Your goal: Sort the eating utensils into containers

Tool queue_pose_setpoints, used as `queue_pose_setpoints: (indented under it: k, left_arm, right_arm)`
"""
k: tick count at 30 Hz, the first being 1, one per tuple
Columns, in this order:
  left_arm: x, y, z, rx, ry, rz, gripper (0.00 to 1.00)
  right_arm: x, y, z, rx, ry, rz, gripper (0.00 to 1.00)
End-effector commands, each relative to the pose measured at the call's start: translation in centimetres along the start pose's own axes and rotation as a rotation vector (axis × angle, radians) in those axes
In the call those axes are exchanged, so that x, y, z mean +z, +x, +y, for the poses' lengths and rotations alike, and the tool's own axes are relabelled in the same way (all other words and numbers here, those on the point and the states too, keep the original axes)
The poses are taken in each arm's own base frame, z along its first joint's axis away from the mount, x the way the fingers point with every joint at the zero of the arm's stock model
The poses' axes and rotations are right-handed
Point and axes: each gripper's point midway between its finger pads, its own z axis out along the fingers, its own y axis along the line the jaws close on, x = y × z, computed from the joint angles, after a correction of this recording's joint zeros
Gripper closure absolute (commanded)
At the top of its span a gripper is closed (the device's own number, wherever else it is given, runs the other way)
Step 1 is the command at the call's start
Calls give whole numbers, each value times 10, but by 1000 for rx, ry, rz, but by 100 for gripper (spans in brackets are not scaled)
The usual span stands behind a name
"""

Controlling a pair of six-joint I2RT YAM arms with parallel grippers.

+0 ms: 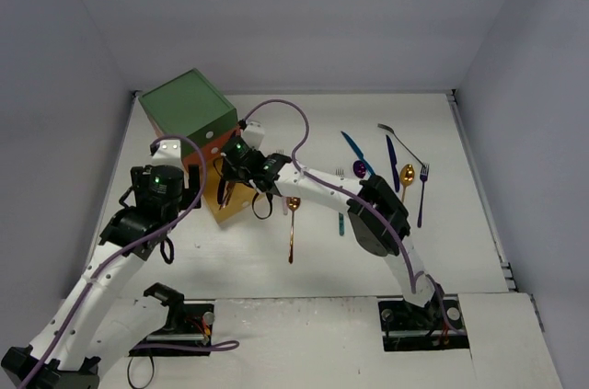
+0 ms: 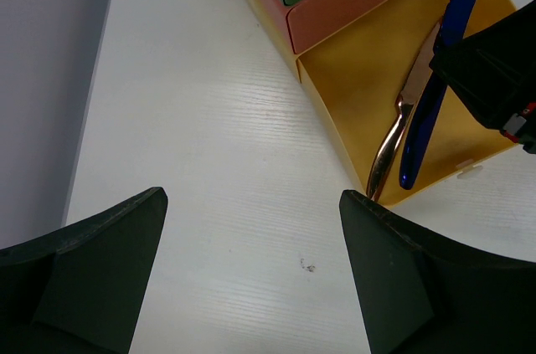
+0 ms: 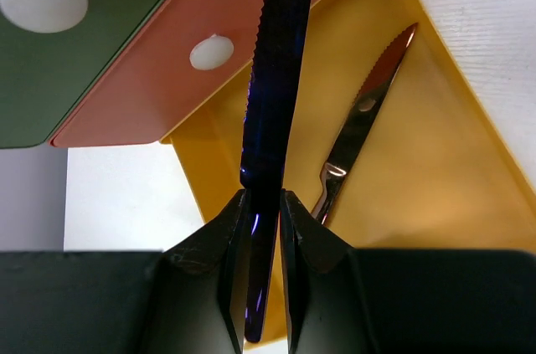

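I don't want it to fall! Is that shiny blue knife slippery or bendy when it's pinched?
Probably stiff: the blue knife stands straight from the right gripper without sagging. Its glossy, thin surface looks slippery, so it might swivel. Being slim, it's likely light.

The tabletop (image 1: 460, 242) is brightly lit from overhead with soft shadows, and glare is seen on the blue knife (image 3: 272, 61).

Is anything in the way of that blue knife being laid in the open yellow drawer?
Nothing visible blocks it. The right gripper holds the blue knife over the open yellow drawer. A copper knife already lies inside, off to one side, leaving bare floor.
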Motion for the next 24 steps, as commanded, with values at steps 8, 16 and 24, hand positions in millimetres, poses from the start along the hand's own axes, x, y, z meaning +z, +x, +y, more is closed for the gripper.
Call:
queue_pose_setpoints:
  k: [8, 16, 24]
  left_arm:
    - [2, -15, -3, -45, 11, -46, 18]
    - [2, -14, -4, -43, 17, -42, 18]
    - [2, -13, -6, -40, 30, -37, 18]
  right_arm:
    - [4, -5, 39, 41, -110, -27, 99]
    - [-21, -20, 43, -23, -132, -55, 75]
    - [-67, -64, 11, -115, -94, -111, 58]
